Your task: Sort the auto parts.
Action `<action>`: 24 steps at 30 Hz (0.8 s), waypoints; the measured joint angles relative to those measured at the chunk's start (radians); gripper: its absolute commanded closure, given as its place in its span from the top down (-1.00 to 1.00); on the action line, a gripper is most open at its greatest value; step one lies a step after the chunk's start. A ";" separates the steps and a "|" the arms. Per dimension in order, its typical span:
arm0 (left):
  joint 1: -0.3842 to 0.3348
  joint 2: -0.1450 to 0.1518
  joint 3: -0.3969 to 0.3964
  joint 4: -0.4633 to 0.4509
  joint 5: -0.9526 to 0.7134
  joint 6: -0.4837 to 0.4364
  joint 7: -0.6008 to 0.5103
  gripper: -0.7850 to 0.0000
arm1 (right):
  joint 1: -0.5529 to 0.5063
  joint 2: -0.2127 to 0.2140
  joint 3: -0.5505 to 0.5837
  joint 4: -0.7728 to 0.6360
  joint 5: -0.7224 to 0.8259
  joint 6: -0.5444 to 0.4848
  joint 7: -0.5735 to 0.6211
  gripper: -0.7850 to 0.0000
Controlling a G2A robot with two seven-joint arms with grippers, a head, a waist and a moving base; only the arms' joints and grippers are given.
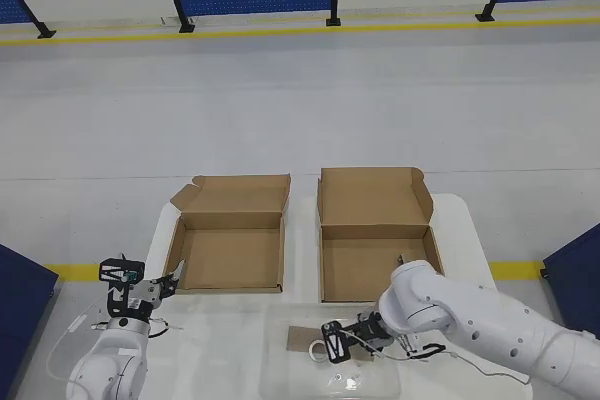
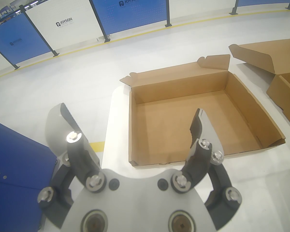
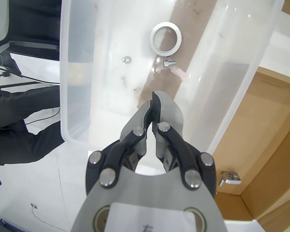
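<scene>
**Right jaws closed over the parts bin, left jaws spread by the left box**

The right gripper has its jaws pressed together with nothing between them. It hangs above the clear plastic bin at the front edge of the table. On the bin's floor, ahead of the tips, lie a socket-head bolt, a metal ring just beside it, and a smaller screw a little apart. A brown cardboard strip lies under the bin.

A small metal bracket rests in the right cardboard box, close to one wall.

The left gripper holds its jaws wide apart, gripping nothing. It sits near the table's left edge, by the front left corner of the left cardboard box. Both boxes stand side by side with their lids folded back.
</scene>
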 measured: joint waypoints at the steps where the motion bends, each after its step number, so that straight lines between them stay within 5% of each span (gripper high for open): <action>1: 0.000 0.000 0.000 0.000 0.000 0.000 0.000 1.00 | 0.006 -0.006 -0.010 0.003 -0.004 0.004 0.004 -0.04; 12: 0.000 0.000 0.000 0.000 0.000 0.000 0.000 1.00 | 0.047 -0.085 -0.085 0.072 -0.040 0.018 0.018 -0.18; 13: 0.000 0.000 0.000 0.000 0.000 0.000 0.000 1.00 | 0.049 -0.094 -0.094 0.082 -0.041 0.018 0.018 -0.12; 15: 0.000 0.000 0.000 0.000 0.000 0.000 0.000 1.00 | 0.054 -0.109 -0.110 0.096 -0.044 0.018 0.017 1.00; 24: 0.000 0.000 0.000 0.000 0.000 0.000 0.000 1.00 | 0.070 -0.116 -0.105 0.098 -0.048 0.030 0.020 1.00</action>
